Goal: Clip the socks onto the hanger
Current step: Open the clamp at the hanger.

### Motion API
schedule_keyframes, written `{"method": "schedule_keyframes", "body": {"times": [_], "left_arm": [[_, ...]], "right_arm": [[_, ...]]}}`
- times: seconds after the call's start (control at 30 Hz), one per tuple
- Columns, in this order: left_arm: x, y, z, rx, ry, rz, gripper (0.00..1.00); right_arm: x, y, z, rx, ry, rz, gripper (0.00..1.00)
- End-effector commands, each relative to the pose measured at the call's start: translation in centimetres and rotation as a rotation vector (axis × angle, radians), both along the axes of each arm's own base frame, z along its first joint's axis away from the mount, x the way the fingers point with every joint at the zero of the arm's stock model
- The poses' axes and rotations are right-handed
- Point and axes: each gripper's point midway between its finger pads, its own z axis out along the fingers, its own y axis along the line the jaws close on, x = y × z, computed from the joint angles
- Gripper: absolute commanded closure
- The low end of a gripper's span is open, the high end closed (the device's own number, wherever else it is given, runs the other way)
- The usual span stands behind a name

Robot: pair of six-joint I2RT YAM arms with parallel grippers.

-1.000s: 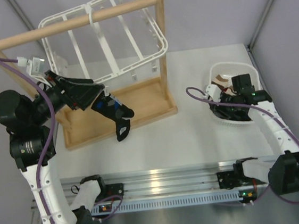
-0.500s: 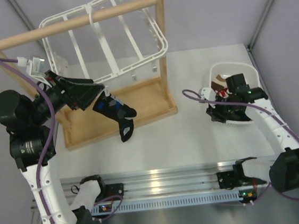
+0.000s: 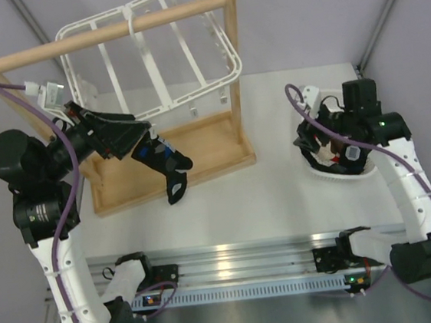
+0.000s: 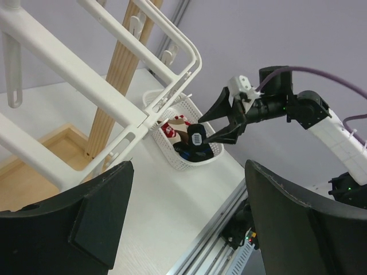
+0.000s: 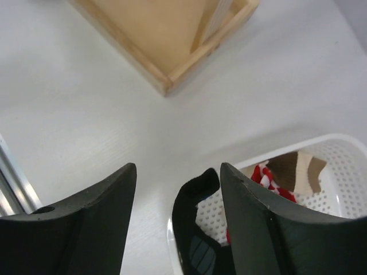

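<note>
A black sock with blue and white patches (image 3: 168, 166) hangs from the lower edge of the white hanger (image 3: 150, 53), right by my left gripper (image 3: 132, 135). In the left wrist view that gripper (image 4: 189, 166) is open wide with nothing between the jaws, under the hanger's frame (image 4: 86, 74). My right gripper (image 3: 320, 144) is open above the white basket (image 3: 321, 172). A second black sock (image 5: 198, 183) lies in the basket along its rim, below the fingers and not touching them. This sock also shows in the left wrist view (image 4: 198, 140) below the right gripper (image 4: 225, 120).
The hanger hangs from a light wooden rail stand (image 3: 109, 30) with a wooden base tray (image 3: 213, 142). The basket (image 5: 344, 172) also holds a red-and-white sock (image 5: 269, 180) and a brown piece (image 5: 295, 169). An aluminium rail (image 3: 235, 271) runs along the near edge.
My right arm has risen and swung back over the basket, its wrist now higher. The hanging sock has swayed slightly. The left arm has not moved.
</note>
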Motion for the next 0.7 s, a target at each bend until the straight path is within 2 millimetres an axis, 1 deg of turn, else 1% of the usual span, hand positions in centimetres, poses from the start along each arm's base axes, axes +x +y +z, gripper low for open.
{"method": "schedule_keyframes", "body": {"times": [0.0,0.07,0.1,0.17,0.2,0.23,0.27,0.3,0.33,0.37,0.4,0.43,0.47,0.5,0.53,0.57,0.6,0.63,0.67], "left_arm": [[-1.1,-0.3,1.3,0.005,-0.036,-0.020,0.16],[-1.3,-0.3,1.3,0.006,-0.035,-0.010,0.16],[-1.2,-0.2,1.0,0.003,-0.023,-0.006,0.16],[-1.1,-0.1,0.9,-0.003,-0.007,0.006,0.16],[-1.1,-0.1,0.7,-0.009,0.008,0.007,0.16],[-1.0,-0.1,0.5,-0.013,0.024,0.007,0.16],[-1.1,-0.1,0.4,-0.013,0.026,0.004,0.16],[-1.2,-0.1,0.5,-0.012,0.021,0.006,0.16],[-1.2,-0.1,0.6,-0.008,0.010,0.008,0.16],[-1.3,-0.1,0.7,-0.007,0.004,0.006,0.16],[-1.4,-0.2,0.8,-0.008,0.002,0.003,0.16],[-1.3,-0.2,0.9,-0.008,-0.002,-0.004,0.16],[-1.4,-0.3,1.0,-0.012,0.000,-0.007,0.16],[-1.4,-0.4,0.9,-0.020,0.014,-0.027,0.16],[-1.5,-0.5,1.0,-0.025,0.016,-0.038,0.16],[-1.6,-0.7,1.3,-0.034,0.012,-0.054,0.16],[-1.9,-0.9,1.4,-0.039,0.013,-0.076,0.16],[-1.9,-1.0,1.4,-0.043,0.014,-0.088,0.16],[-2.1,-1.1,1.8,-0.049,0.004,-0.095,0.16]], "right_arm": [[0.8,2.6,7.9,0.215,-0.153,-0.008,0.39],[1.2,2.9,10.4,0.264,-0.222,-0.018,0.40],[1.7,3.3,12.3,0.302,-0.275,-0.023,0.40],[1.7,4.4,14.4,0.344,-0.323,0.006,0.43],[1.5,4.9,16.2,0.368,-0.355,0.020,0.43],[1.5,6.3,16.8,0.378,-0.359,0.057,0.44],[1.4,6.9,17.5,0.384,-0.368,0.077,0.44],[1.1,7.5,19.0,0.396,-0.395,0.101,0.45],[0.7,8.9,19.5,0.412,-0.407,0.145,0.44],[0.5,9.5,20.2,0.434,-0.421,0.161,0.44],[0.4,10.2,19.7,0.451,-0.416,0.179,0.44],[0.1,11.0,21.3,0.499,-0.486,0.218,0.44],[-0.4,11.8,21.2,0.523,-0.490,0.260,0.44],[-0.4,12.5,19.9,0.531,-0.469,0.276,0.45],[-0.4,13.1,19.8,0.532,-0.484,0.304,0.46],[-1.2,14.3,19.5,0.531,-0.487,0.348,0.48],[-1.2,14.9,19.1,0.512,-0.509,0.377,0.48],[-1.6,16.1,18.6,0.507,-0.502,0.410,0.48],[-1.5,16.5,18.6,0.499,-0.533,0.428,0.48]]}}
